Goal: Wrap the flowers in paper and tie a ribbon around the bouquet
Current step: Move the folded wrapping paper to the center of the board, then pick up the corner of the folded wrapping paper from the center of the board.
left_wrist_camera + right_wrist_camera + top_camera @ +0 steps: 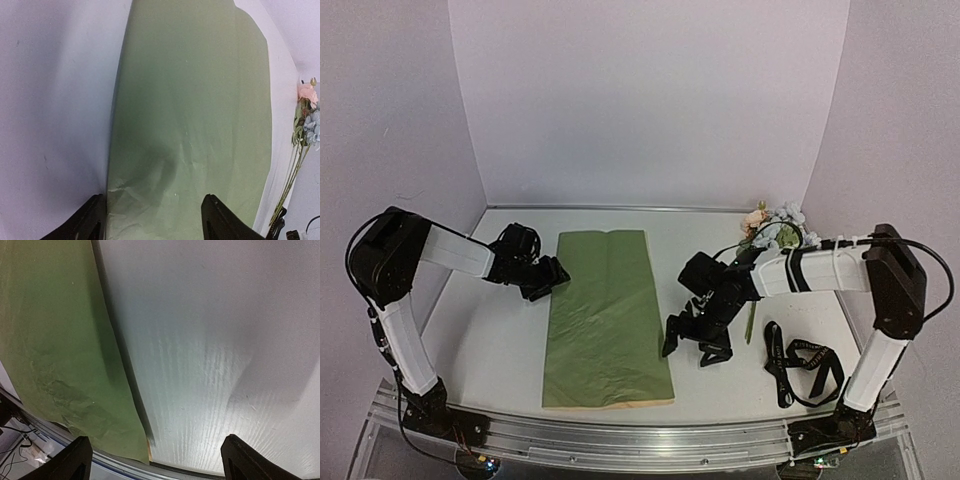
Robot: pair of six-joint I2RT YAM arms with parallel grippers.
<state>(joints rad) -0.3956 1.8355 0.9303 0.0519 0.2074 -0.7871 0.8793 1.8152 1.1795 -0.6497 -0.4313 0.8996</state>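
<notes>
The paper lies flat, olive face up, in the middle of the table; a thin tan strip shows along its near edge. My left gripper hovers at its left edge. In the left wrist view the open jaws straddle that edge over creased paper. My right gripper hangs open just right of the sheet; its wrist view shows the paper's near right corner between the fingers. The flowers lie at the back right, stems toward me. The black ribbon lies loose at the front right.
White walls close in the table at the back and both sides. A metal rail runs along the near edge, close below the paper's corner. The right arm reaches across above the flower stems.
</notes>
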